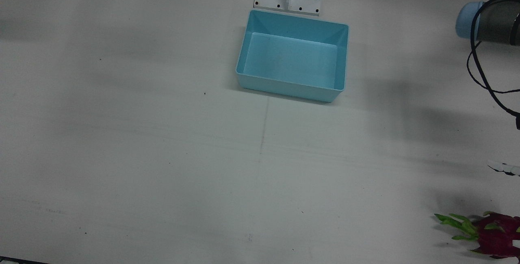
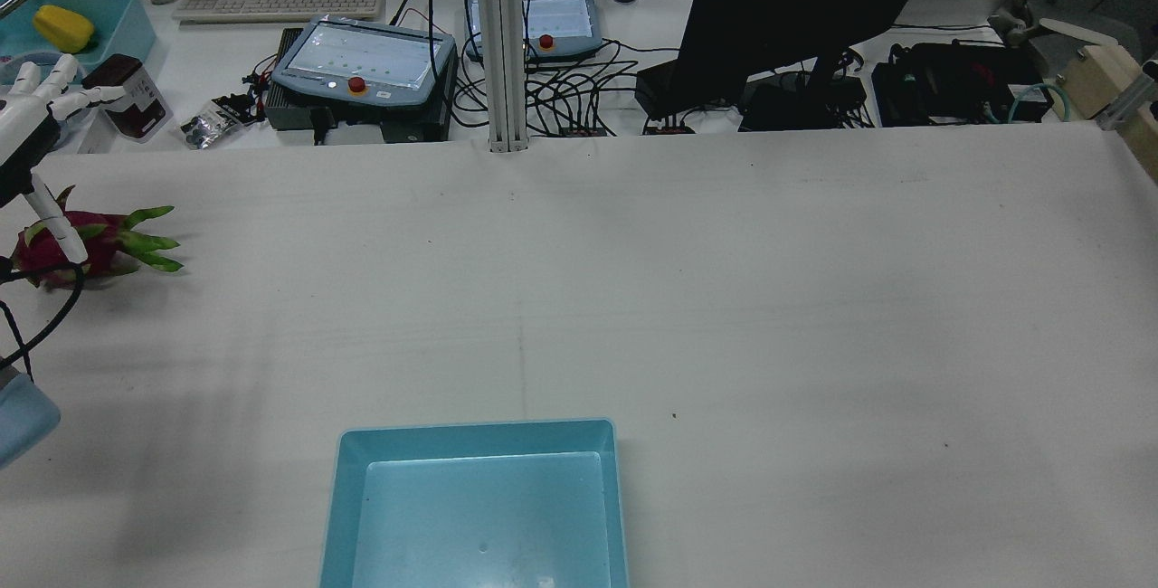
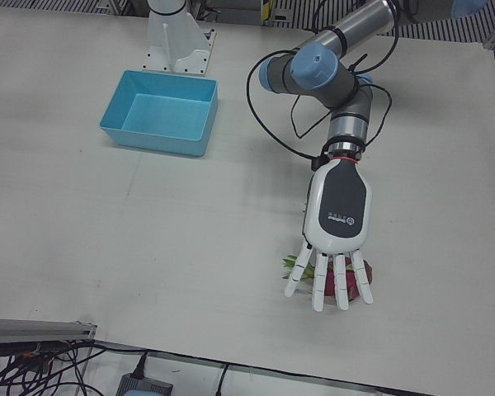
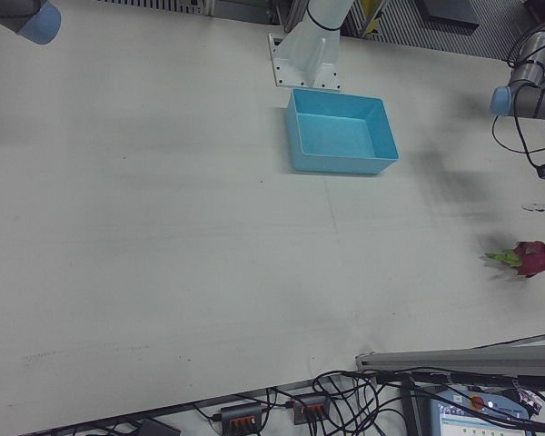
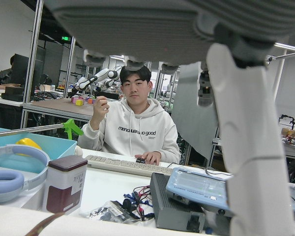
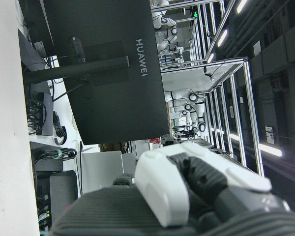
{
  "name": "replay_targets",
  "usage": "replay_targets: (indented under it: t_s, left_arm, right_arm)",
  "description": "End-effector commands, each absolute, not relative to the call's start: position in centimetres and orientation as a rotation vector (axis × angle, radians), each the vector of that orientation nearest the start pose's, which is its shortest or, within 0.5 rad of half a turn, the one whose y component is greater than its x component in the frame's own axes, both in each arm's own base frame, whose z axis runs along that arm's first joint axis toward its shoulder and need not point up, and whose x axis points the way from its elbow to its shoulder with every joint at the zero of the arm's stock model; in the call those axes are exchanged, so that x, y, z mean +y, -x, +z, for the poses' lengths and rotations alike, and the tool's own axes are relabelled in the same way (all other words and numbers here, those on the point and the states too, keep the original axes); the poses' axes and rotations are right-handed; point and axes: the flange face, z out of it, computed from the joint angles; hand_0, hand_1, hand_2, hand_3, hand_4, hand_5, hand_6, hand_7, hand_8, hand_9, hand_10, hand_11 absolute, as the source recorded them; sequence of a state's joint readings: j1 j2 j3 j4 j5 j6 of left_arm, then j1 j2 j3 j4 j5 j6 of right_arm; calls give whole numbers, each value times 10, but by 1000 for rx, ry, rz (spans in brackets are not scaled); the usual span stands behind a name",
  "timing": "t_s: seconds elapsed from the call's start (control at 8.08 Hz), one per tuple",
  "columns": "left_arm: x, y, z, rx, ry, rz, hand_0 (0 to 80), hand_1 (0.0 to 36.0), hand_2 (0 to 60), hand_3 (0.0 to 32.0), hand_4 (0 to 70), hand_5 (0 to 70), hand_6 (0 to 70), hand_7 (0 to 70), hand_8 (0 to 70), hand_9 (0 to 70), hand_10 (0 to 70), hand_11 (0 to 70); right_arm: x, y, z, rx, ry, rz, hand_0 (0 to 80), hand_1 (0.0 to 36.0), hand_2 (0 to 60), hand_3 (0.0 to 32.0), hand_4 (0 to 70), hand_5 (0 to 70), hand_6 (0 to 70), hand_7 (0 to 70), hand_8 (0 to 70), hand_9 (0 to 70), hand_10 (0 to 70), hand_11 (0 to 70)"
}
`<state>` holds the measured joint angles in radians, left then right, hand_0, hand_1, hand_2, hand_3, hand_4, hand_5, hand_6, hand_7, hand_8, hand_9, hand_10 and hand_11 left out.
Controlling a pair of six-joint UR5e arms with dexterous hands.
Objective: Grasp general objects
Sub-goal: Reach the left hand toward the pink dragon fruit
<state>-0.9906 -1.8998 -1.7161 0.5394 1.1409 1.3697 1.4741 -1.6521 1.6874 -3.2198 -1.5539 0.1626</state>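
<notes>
A magenta dragon fruit (image 3: 346,280) with green scales, a light-blue bin (image 1: 292,55), a white table (image 1: 142,154).

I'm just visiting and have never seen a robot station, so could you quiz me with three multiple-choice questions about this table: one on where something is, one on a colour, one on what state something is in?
1. Where does the dragon fruit lie?
A. inside the bin
B. on the table, far from the bin, on the left arm's side
C. on the keyboard

2. What colour is the plastic bin?
A. light blue
B. red
C. black

3. What is the left hand doing?
A. clamped on the fruit
B. resting in the bin
C. open, fingers spread, over the fruit

Answers:
1 B: the right-front view shows the fruit alone on the bare table, well away from the bin.
2 A: every view of the bin shows light blue, and nothing inside it.
3 C: in the left-front view the fingers point down, spread apart; whether they touch the fruit cannot be told.
</notes>
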Motion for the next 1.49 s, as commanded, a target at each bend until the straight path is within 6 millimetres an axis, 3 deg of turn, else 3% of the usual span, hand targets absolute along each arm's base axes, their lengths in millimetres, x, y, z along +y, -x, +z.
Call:
replay_targets:
  t_s: [0.0,0.25,0.5,0.74,0.99,1.11,1.24,1.36]
  left_arm:
    - [-570,-200,522,1287,-945,-1248,542,201,0,314,0,0,0,0,0,0,0,0]
    - [-583,-215,541,1267,-941,-1248,541,200,1,320,0,0,0,0,0,0,0,0]
    - [-601,-229,554,1256,-938,-1249,537,199,13,298,11,0,0,0,0,0,0,0]
    - [-605,-230,577,1231,-954,-1256,537,203,35,258,31,0,0,0,0,0,0,0]
    - [-606,-224,595,1201,-954,-1267,537,204,41,244,38,0,0,4,0,0,0,0]
    - [-607,-223,602,1194,-953,-1268,538,204,46,172,18,113,0,10,0,0,0,0]
    - [-608,-221,610,1191,-956,-1271,536,204,53,12,0,700,0,11,0,0,0,0]
    - [-609,-221,620,1182,-958,-1272,534,201,53,6,0,700,0,7,0,0,0,0]
  right_arm:
    - [-464,-91,676,2118,-257,-2225,0,0,0,0,0,0,0,0,0,0,0,0]
    - [-463,-91,676,2117,-255,-2224,0,0,0,0,0,0,0,0,0,0,0,0]
    - [-464,-91,676,2118,-257,-2225,0,0,0,0,0,0,0,0,0,0,0,0]
    - [-464,-91,676,2118,-257,-2225,0,0,0,0,0,0,0,0,0,0,0,0]
    - [-464,-91,676,2118,-257,-2225,0,0,0,0,0,0,0,0,0,0,0,0]
    - [-464,-91,676,2118,-257,-2225,0,0,0,0,0,0,0,0,0,0,0,0]
    - [-464,-91,676,2118,-257,-2225,0,0,0,0,0,0,0,0,0,0,0,0]
    - [-464,-91,676,2118,-257,-2225,0,0,0,0,0,0,0,0,0,0,0,0]
